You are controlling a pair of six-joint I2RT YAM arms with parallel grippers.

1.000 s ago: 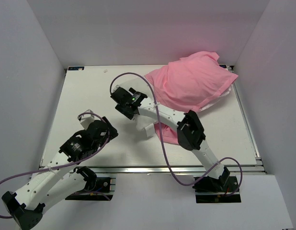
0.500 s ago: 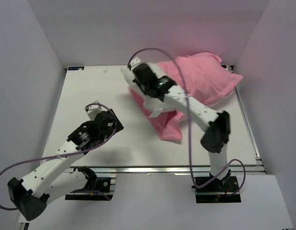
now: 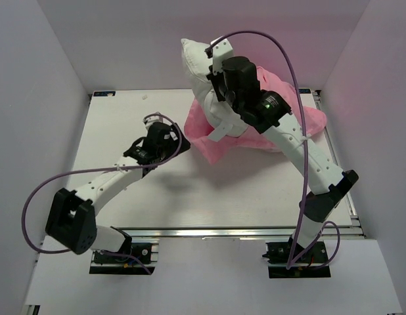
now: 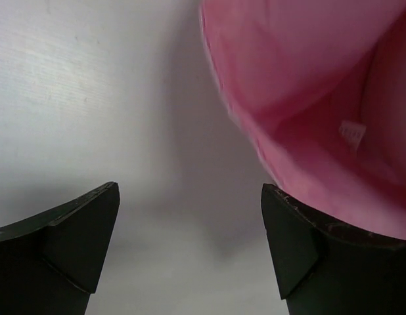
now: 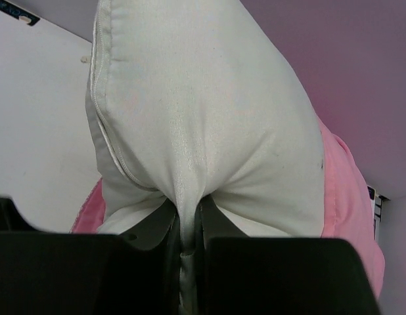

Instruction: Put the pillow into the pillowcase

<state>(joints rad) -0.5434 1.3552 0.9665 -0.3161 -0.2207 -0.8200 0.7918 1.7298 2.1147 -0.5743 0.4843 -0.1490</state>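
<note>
Fabric of the pillow (image 5: pixel 203 118) is pinched tight in the narrow gap between the right gripper's (image 5: pixel 188 241) jaws, which hold its white bulk up above the table's (image 3: pixel 117 131) far edge. The pink pillowcase (image 3: pixel 204 149) lies bunched below it, spreading toward the far right corner. Near the table's middle, the left gripper (image 4: pixel 190 243) is spread wide and empty, just beside the pillowcase's open mouth.

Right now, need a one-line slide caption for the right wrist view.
Right gripper shut on a fold of the white pillow, pink pillowcase showing behind it.
</note>
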